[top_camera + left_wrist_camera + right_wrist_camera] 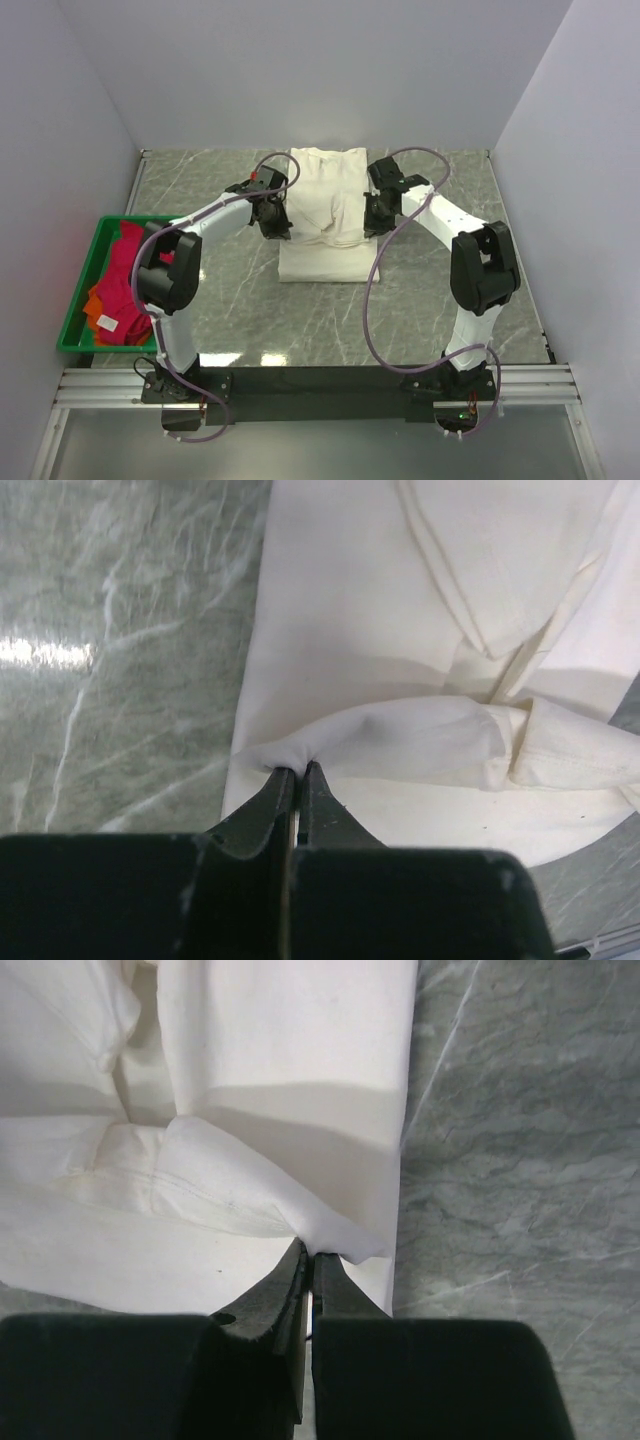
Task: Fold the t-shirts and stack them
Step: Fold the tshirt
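A cream t-shirt (322, 215) lies lengthwise in the middle of the marble table, its sides folded in. My left gripper (274, 226) is shut on a pinch of its left edge, seen close in the left wrist view with the cloth (380, 730) bunched at the left gripper (298, 770). My right gripper (372, 222) is shut on the right edge; the hem (240, 1195) is lifted at the right gripper (312, 1256). Both hold the fabric raised above the layer below. Crimson-pink t-shirts (125, 275) and an orange one (98, 322) sit in the crate.
A green plastic crate (78, 298) stands at the table's left edge, beside the left arm. Grey walls close in the table on the left, back and right. Purple cables loop off both arms above the marble top (430, 290).
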Robot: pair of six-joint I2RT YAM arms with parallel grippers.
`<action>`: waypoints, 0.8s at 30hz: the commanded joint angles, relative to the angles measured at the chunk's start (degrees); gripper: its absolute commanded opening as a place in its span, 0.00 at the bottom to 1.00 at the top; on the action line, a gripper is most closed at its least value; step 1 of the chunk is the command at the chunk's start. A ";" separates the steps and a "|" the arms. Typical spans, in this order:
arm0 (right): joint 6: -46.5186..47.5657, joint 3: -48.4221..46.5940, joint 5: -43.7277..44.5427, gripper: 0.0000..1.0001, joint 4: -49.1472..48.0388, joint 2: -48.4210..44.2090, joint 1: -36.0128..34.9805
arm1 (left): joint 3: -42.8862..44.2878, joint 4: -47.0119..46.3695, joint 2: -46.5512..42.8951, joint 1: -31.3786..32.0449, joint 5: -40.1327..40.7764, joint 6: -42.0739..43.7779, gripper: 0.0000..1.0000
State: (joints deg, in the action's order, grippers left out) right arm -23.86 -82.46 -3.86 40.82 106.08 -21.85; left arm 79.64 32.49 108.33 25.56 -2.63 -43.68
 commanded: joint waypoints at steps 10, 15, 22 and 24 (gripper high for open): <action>1.53 0.71 1.13 0.00 -8.47 -0.44 1.72 | -1.32 -10.34 -1.90 -0.25 2.20 2.90 0.01; 1.62 1.33 1.31 0.00 -10.23 1.40 1.89 | -2.56 -11.83 0.29 -0.25 2.46 2.37 0.01; 2.59 0.28 2.19 0.06 -10.67 3.43 1.98 | -3.34 -13.59 -0.14 -0.25 5.88 3.16 0.15; 2.94 0.02 2.27 0.19 -10.67 2.73 2.07 | -3.52 -13.77 -2.06 -0.25 7.19 3.43 0.32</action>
State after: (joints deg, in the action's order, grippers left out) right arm -22.37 -81.54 -3.01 32.12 109.73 -20.25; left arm 76.73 21.54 109.10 25.52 1.26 -40.99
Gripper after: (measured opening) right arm 0.142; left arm 0.271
